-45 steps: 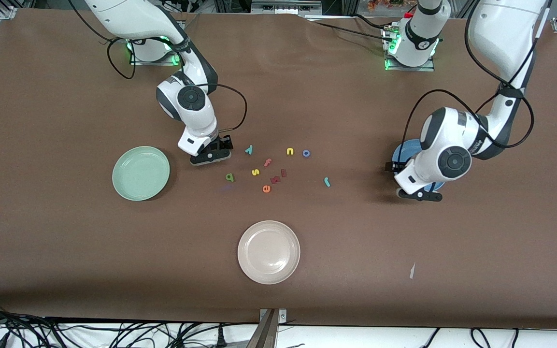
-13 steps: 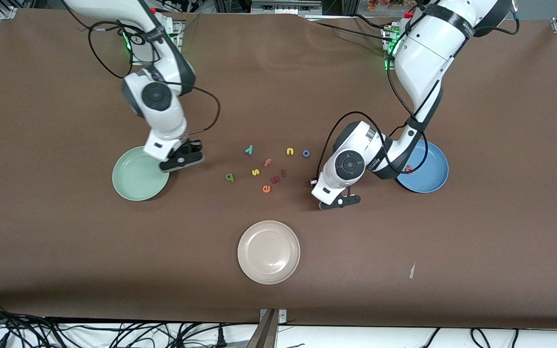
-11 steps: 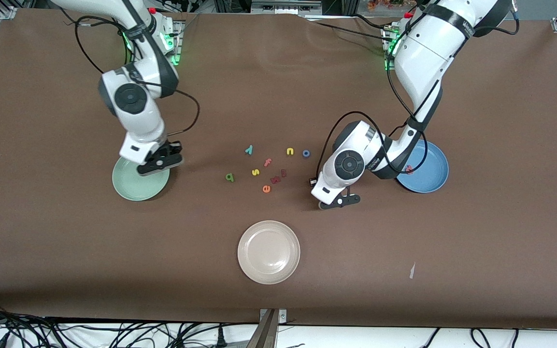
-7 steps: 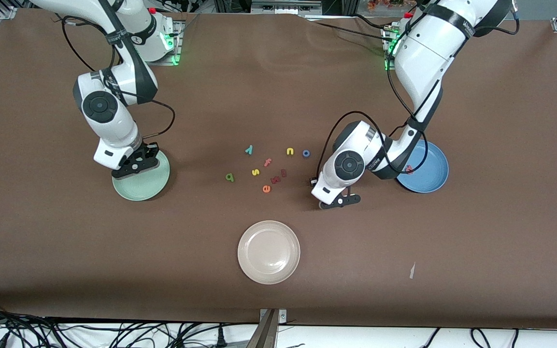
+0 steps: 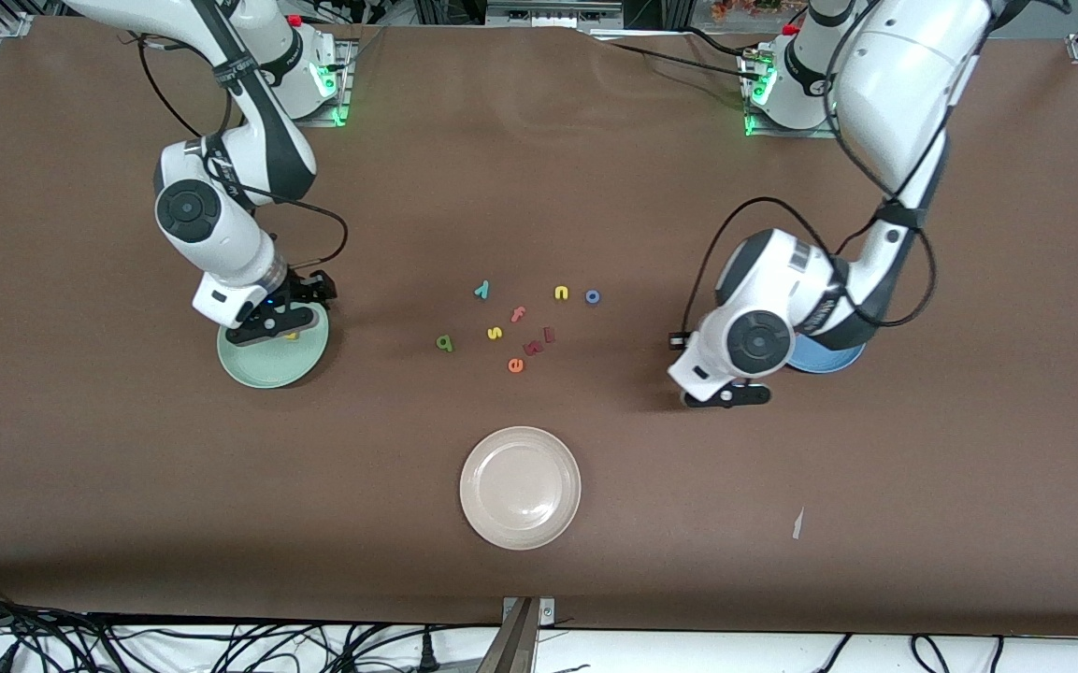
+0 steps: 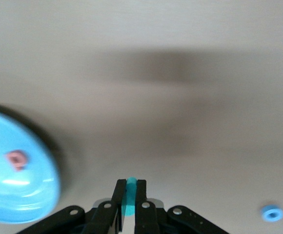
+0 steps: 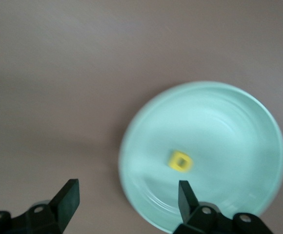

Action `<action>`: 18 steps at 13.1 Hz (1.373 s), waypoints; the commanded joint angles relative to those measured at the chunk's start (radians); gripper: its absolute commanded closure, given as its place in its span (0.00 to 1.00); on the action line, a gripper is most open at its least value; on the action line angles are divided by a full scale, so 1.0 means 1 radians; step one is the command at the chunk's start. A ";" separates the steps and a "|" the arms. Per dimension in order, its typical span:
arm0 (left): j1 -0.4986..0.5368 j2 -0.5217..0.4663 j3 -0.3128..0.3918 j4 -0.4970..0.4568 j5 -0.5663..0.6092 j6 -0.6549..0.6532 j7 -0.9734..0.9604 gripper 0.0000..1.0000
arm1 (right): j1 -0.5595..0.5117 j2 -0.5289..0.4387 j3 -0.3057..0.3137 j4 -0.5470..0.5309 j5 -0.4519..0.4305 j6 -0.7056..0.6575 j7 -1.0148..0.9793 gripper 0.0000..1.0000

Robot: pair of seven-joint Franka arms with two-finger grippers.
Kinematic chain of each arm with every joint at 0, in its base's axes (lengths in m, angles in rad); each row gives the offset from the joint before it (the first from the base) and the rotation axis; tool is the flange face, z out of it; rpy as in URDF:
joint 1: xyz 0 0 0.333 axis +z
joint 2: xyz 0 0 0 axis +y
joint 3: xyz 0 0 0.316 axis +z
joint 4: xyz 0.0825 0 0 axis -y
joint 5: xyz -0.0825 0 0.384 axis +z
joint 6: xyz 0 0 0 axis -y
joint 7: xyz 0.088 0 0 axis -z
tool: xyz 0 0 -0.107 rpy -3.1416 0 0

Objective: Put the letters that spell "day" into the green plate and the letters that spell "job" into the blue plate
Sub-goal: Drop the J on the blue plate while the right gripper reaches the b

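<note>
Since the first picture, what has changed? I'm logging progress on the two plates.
The right claw moved from the letter pile to above the green plate and let go the yellow "d", now in it. The left claw left the blue plate, picked up the teal "j" and is carrying it back. The salmon "b" stays in the blue plate; the other letters and the cream plate are unmoved.

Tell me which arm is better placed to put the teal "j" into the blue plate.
Left. The left gripper is already shut on the teal "j", beside the blue plate. The right gripper is open over the green plate, at the table's right-arm end.
</note>
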 commanded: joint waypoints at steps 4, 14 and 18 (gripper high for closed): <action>0.231 -0.062 -0.006 -0.099 0.029 -0.073 0.342 1.00 | 0.218 0.236 -0.016 0.289 0.026 -0.006 0.268 0.09; 0.314 -0.141 -0.010 -0.453 0.029 0.180 0.407 0.73 | 0.359 0.371 -0.064 0.336 -0.014 0.138 0.368 0.10; 0.310 -0.193 -0.030 -0.458 0.018 0.132 0.392 0.00 | 0.359 0.374 -0.065 0.264 -0.025 0.241 0.365 0.10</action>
